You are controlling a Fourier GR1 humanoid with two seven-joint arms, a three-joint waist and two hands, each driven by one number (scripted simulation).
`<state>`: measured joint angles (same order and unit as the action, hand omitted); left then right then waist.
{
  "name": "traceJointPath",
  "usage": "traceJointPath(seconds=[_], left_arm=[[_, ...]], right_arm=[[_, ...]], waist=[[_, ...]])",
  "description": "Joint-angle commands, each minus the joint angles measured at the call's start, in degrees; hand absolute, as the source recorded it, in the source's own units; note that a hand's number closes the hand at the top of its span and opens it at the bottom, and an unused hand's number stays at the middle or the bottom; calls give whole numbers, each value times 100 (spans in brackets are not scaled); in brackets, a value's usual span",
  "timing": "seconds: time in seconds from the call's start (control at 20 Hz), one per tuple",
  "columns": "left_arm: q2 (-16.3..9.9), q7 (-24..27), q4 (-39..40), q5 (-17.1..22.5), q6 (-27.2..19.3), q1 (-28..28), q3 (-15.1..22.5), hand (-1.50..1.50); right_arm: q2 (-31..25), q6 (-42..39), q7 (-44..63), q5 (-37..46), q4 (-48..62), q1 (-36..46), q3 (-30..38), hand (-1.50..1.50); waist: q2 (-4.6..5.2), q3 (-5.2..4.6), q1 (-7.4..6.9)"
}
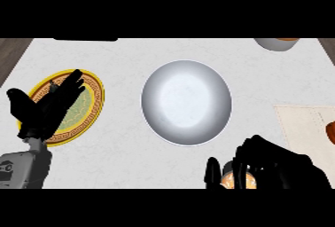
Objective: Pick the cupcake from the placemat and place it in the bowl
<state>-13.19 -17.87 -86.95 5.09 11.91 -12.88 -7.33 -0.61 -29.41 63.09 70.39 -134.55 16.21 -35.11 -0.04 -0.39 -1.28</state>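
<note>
Near the bowl (186, 102), right hand (281, 166) clasps the cupcake (230, 179)

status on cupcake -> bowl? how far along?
Done: the cupcake is off the placemat and gripped in the right hand, whose fingers curl round it near the lower edge. In hand: carrying it. Left: the bowl holds nothing yet; the cupcake must go up-left over it and be released. The left hand rests open over the yellow plate.

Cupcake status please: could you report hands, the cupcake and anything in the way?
Right hand curled round cupcake, near counter's front edge. Left hand open, resting over yellow plate. Bowl unobstructed.
</note>
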Motion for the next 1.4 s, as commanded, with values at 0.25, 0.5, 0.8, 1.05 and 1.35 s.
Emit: traceJointPath(seconds=[0.25,0.5,0.8,1.05,1.35], left_arm=[[89,-53,80,-77,-71,-173,85,0],[164,44,-11,-130,-128,-140,127,0],[73,290,94,25,89,102,-20,0],[87,65,137,-20,-8,-174,1,0],[-62,-110,48,117,124,-203,-96,0]], right_arm=[[58,114,1285,-1134,1743,2277,1313,150],[58,480,942,-1283,3033,3081,2193,150],[59,1381,-50,-1334,4860,3626,3052,150],[59,2334,-1129,-1689,6399,3840,3352,150],[60,3509,-1331,-2758,7289,3785,3876,150]], waist=[[32,16,-73],[32,29,-37],[63,34,-61],[70,38,-45],[76,46,-102]])
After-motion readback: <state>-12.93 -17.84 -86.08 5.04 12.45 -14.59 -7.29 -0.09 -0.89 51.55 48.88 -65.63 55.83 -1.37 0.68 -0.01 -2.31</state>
